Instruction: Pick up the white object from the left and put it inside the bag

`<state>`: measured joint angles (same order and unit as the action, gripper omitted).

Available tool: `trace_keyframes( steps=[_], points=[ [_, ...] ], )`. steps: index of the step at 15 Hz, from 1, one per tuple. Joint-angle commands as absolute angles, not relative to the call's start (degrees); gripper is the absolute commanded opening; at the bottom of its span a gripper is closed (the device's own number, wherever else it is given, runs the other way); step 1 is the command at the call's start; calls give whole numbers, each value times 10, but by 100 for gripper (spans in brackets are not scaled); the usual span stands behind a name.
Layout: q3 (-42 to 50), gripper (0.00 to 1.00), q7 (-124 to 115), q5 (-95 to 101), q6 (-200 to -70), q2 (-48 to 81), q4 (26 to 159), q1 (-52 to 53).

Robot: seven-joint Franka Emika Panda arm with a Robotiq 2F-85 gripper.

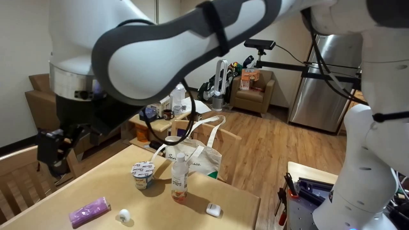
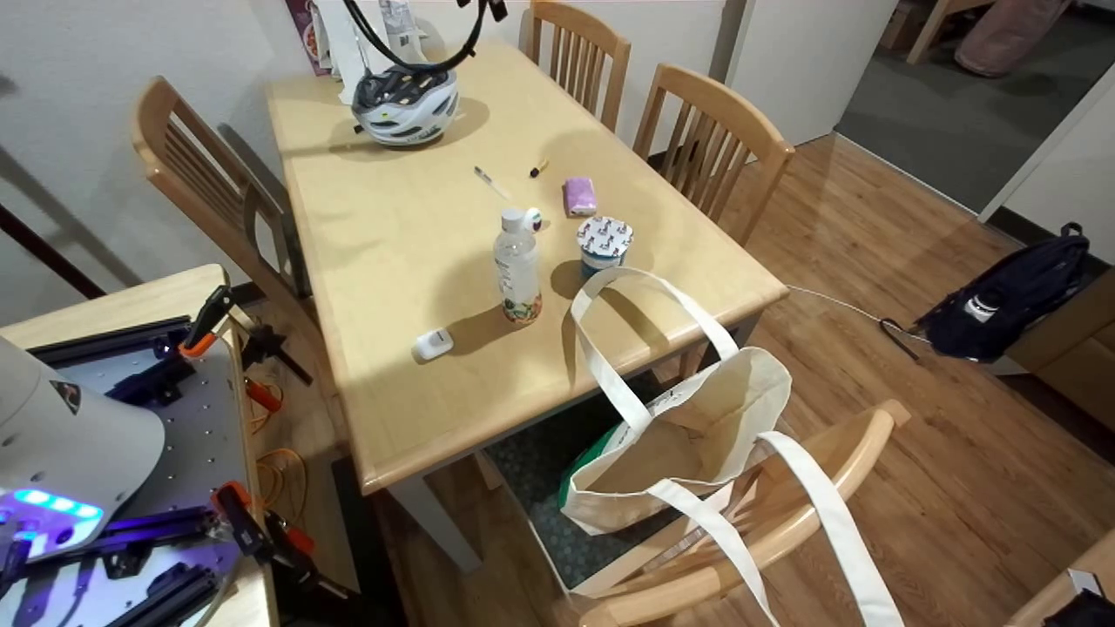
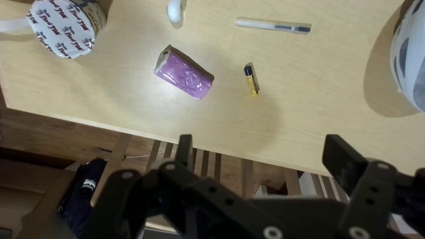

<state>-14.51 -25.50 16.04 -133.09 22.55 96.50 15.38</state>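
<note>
The white object [image 1: 124,215] is a small roundish whitish item standing on the table near the purple packet. It shows partly behind the bottle in an exterior view [image 2: 533,219] and at the top of the wrist view [image 3: 174,11]. The bag [image 1: 206,161] is a white cloth tote with tall loop handles, on a chair at the table's end. Its open mouth faces up in an exterior view [image 2: 740,396]. My gripper [image 3: 259,141] is open and empty, high above the table's long edge. In an exterior view the gripper [image 1: 57,159] hangs at the left.
A purple packet [image 3: 186,74], a yellow-and-black stick [image 3: 251,79] and a pen [image 3: 273,25] lie on the table. A cup [image 1: 142,175], a clear bottle [image 1: 180,179] and a flat white block [image 1: 213,209] stand nearer the bag. A helmet [image 2: 407,104] sits at the far end.
</note>
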Motion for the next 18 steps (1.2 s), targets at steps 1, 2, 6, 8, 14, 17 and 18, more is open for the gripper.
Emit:
trace_keyframes(
  steps=[1,2,6,8,14,17,18],
  points=[
    [-114,100,-209,100,-1259,327,823,173],
    [-106,100,-207,86,-1245,358,791,176],
    [-81,100,-211,42,-1189,448,689,178],
    [-64,100,-227,33,-1162,482,656,180],
    [-45,100,-229,16,-1163,484,670,179],
    [-31,100,-249,24,-1133,509,630,191],
    [-28,100,-250,22,-1126,522,618,191]
  ],
)
